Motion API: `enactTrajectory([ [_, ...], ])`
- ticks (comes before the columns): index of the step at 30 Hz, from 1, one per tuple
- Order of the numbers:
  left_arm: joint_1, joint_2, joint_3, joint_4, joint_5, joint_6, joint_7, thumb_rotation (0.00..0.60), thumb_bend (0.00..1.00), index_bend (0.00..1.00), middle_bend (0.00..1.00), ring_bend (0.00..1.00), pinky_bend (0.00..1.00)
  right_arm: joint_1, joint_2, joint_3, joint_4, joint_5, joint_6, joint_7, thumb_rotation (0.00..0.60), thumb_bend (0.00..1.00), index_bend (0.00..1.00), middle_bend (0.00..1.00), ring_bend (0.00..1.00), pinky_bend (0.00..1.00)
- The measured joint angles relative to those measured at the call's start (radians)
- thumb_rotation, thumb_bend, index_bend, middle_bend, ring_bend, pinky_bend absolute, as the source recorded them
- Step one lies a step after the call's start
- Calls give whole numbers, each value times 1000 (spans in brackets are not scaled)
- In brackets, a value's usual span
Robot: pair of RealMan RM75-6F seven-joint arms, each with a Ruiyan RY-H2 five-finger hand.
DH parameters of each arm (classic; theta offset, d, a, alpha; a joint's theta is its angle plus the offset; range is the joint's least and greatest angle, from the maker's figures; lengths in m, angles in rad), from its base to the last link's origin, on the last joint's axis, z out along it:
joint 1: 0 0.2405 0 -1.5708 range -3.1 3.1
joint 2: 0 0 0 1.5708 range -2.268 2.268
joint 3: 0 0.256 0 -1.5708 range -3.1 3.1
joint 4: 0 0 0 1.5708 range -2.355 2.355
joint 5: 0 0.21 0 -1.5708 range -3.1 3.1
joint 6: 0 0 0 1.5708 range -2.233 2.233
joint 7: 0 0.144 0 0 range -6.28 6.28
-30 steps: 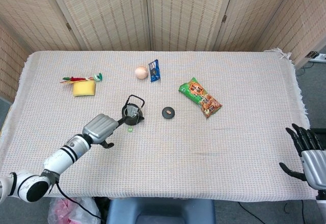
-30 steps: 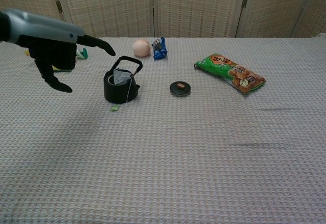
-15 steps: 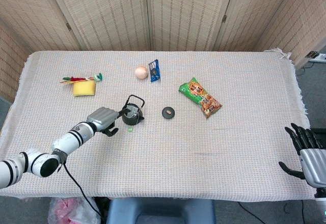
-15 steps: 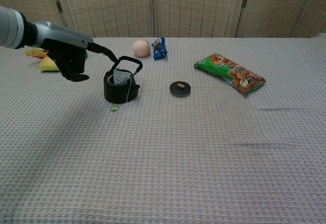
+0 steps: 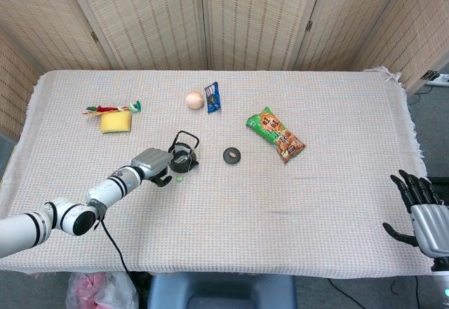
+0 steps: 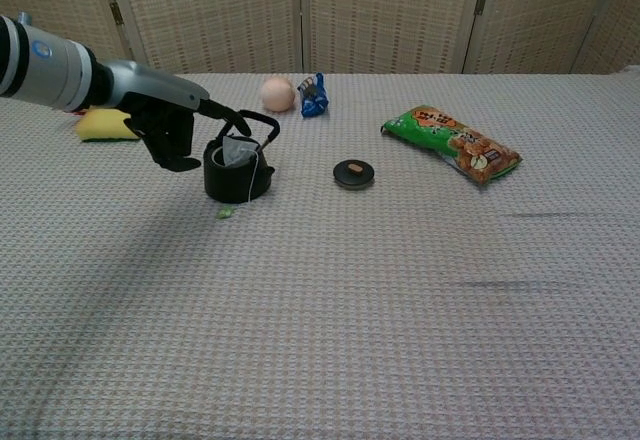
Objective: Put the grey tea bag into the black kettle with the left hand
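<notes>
The black kettle (image 5: 184, 156) (image 6: 238, 168) stands left of the table's middle with its handle up. The grey tea bag (image 6: 236, 151) pokes out of its mouth, and the string hangs down the front to a small green tag (image 6: 225, 212) on the cloth. My left hand (image 5: 155, 163) (image 6: 170, 128) hovers just left of the kettle, holding nothing, with one finger stretched toward the handle. My right hand (image 5: 421, 209) waits at the table's near right corner, fingers spread, seen in the head view only.
The kettle's round black lid (image 5: 232, 155) (image 6: 353, 173) lies right of the kettle. Further right lies a green snack bag (image 5: 276, 134). Behind are a peach ball (image 5: 194, 100), a blue packet (image 5: 212, 97) and a yellow sponge (image 5: 116, 121).
My left hand has moved right and forward, from well left of the kettle to right beside it, its finger now at the handle. The tea bag and right hand have not moved.
</notes>
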Motion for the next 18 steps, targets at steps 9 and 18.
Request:
enactTrajectory([
  [9,4,-41,3,57,19,-19,-40,600,554,0,1000,1000,1000,-3,0,1,1,2,5,0,600,131,0,0,0,0],
  [18,16,-72,1,120,56,-34,-72,600,553,0,1000,1000,1000,-2,-2,1,0,5,0,-4,600,130,0,0,0,0],
])
